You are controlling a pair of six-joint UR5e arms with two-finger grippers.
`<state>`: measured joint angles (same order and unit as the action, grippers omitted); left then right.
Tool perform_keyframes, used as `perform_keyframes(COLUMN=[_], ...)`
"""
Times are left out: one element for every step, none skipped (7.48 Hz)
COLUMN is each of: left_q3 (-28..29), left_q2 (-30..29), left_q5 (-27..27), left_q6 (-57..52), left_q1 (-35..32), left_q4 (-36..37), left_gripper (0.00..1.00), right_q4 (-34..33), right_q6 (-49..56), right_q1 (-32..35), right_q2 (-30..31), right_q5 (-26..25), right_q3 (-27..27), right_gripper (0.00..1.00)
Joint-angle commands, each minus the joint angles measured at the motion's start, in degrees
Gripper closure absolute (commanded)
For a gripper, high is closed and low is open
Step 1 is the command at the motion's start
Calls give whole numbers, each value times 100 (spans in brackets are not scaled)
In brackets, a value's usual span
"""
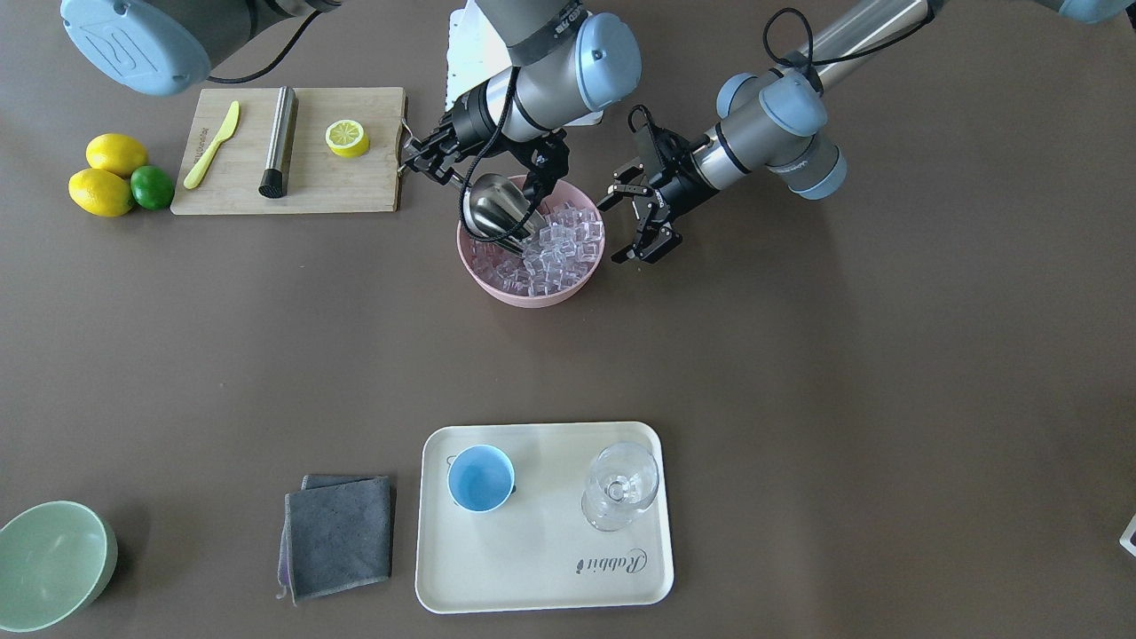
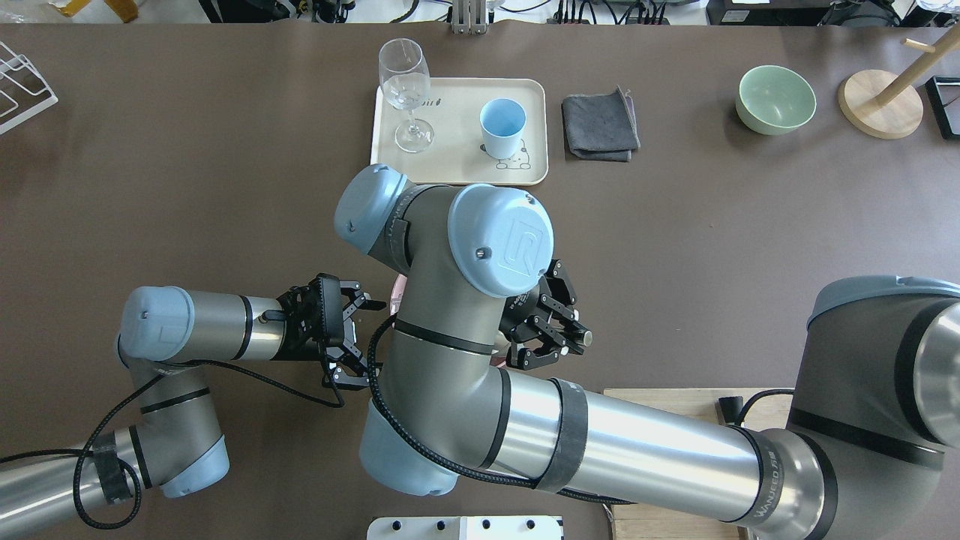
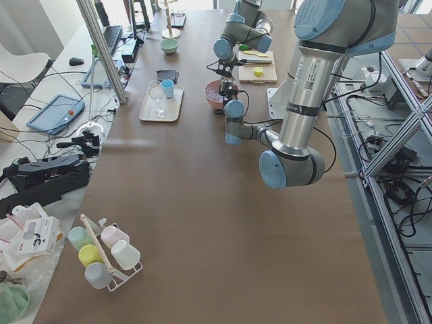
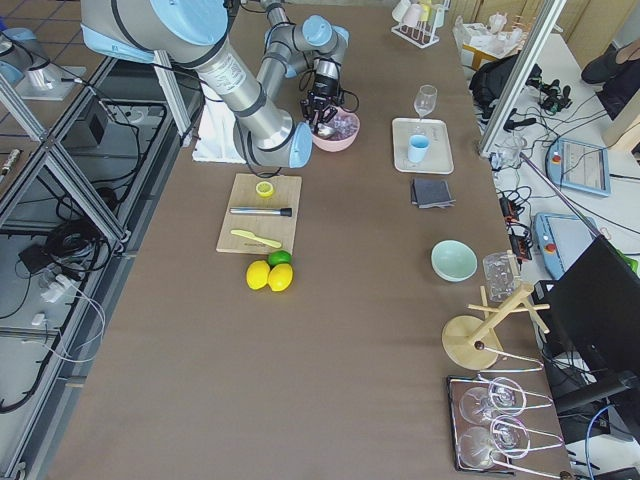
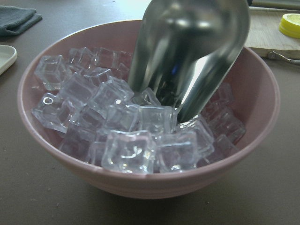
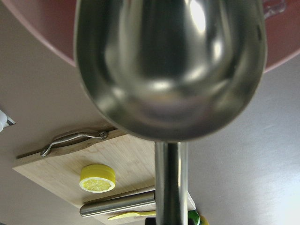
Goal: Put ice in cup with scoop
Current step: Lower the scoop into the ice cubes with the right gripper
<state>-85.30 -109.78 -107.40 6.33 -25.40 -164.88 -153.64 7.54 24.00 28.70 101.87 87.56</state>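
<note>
The scoop (image 1: pixel 495 206) is shiny steel and its mouth dips into the ice (image 1: pixel 559 248) in a pink bowl (image 1: pixel 532 297). My right gripper (image 1: pixel 424 161) is shut on the scoop's thin handle at the bowl's edge nearest the cutting board. In the left wrist view the scoop (image 5: pixel 192 56) stands steeply in the ice cubes (image 5: pixel 126 136). The right wrist view shows the scoop's back (image 6: pixel 168 65). My left gripper (image 1: pixel 635 222) is open and empty beside the bowl's other side. The light-blue cup (image 1: pixel 480 477) stands empty on a cream tray (image 1: pixel 541 568).
A clear stemmed glass (image 1: pixel 619 486) stands on the tray beside the cup. A wooden cutting board (image 1: pixel 302 191) holds a lemon half (image 1: pixel 347 138), a yellow knife (image 1: pixel 211 145) and a steel cylinder (image 1: pixel 280 142). A grey cloth (image 1: pixel 339 537) and a green bowl (image 1: pixel 49 564) lie nearby.
</note>
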Motion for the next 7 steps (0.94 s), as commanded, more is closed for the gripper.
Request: perform_keyframes(left_q3=[4, 4, 4, 4, 4, 4, 4], left_q2=[1, 1, 1, 1, 1, 10, 1], left_q5=[0, 0, 0, 0, 0, 0, 0], left_q6=[0, 0, 0, 0, 0, 0, 0], left_q1=[9, 9, 9, 9, 9, 9, 9], left_q4=[-18, -18, -18, -18, -18, -18, -18], left_gripper=[2, 2, 2, 2, 2, 2, 2], right_q4=[490, 728, 791, 809, 966, 1315, 1815], right_q6=[19, 28, 37, 45, 46, 37, 28], right_q1=[0, 0, 0, 0, 0, 0, 0], right_q2=[599, 836, 891, 883, 944, 1136, 1416], right_q5=[9, 9, 9, 9, 9, 44, 279], right_q3=[655, 927, 1025, 1070, 1218, 1394, 1500], right_gripper=[100, 100, 100, 100, 100, 100, 100])
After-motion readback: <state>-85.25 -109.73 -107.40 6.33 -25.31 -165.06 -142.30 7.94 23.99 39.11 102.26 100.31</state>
